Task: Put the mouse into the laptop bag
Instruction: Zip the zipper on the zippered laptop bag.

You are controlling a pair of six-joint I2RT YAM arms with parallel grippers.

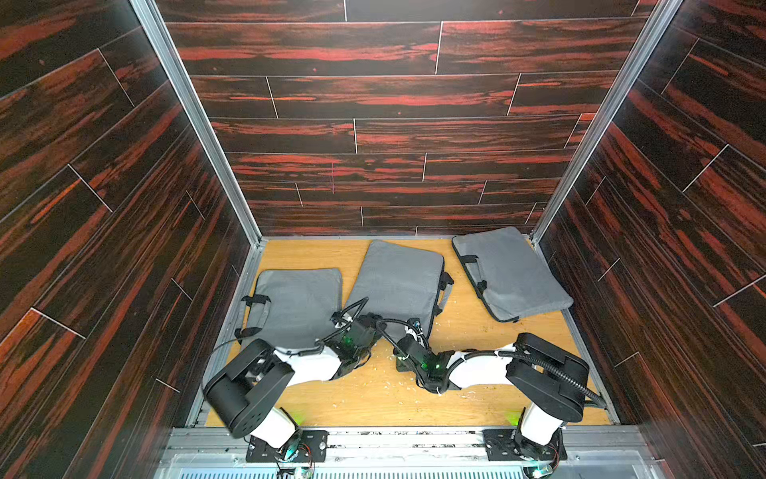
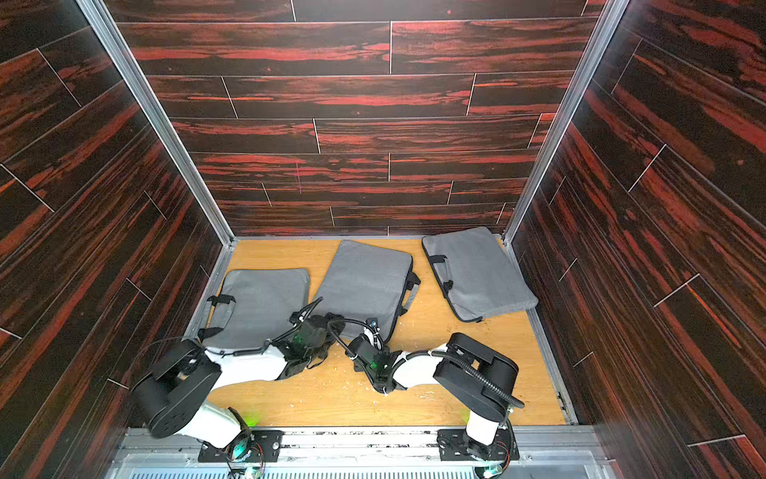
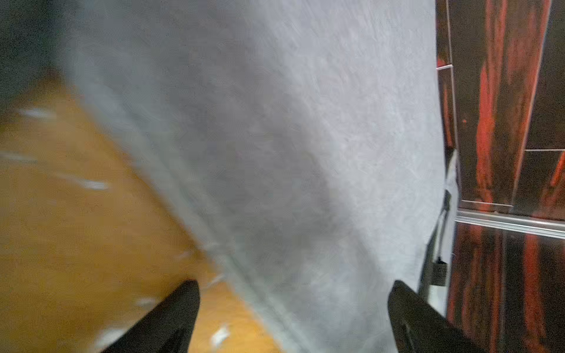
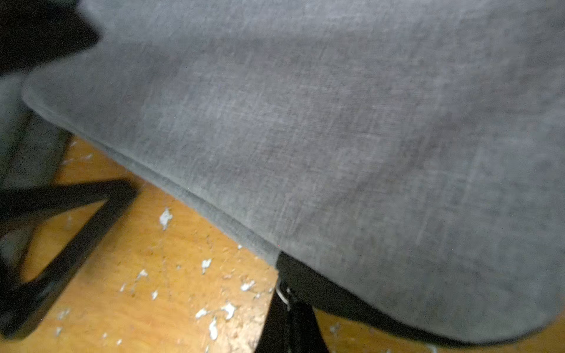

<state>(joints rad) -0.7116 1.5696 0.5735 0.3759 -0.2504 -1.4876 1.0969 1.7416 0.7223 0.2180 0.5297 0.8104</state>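
Note:
No mouse shows in any view. Three grey laptop bags lie on the wooden table; the middle laptop bag [image 1: 398,282] [image 2: 364,282] lies between the arms. My right gripper [image 4: 286,298] is shut on that bag's black zipper pull [image 4: 283,292] at the near corner; in both top views it sits at that corner [image 1: 412,331] [image 2: 373,329]. My left gripper [image 3: 293,287] is open with nothing between its fingers, hovering low over grey bag fabric [image 3: 275,152]. Its fingertips are hidden in both top views, under the wrist [image 1: 356,334].
One grey bag [image 1: 294,302] lies at the left, another [image 1: 510,273] at the far right corner. White flecks litter the wood [image 4: 211,314]. My black left gripper is beside the middle bag's corner. Dark wood-pattern walls [image 1: 373,124] close three sides.

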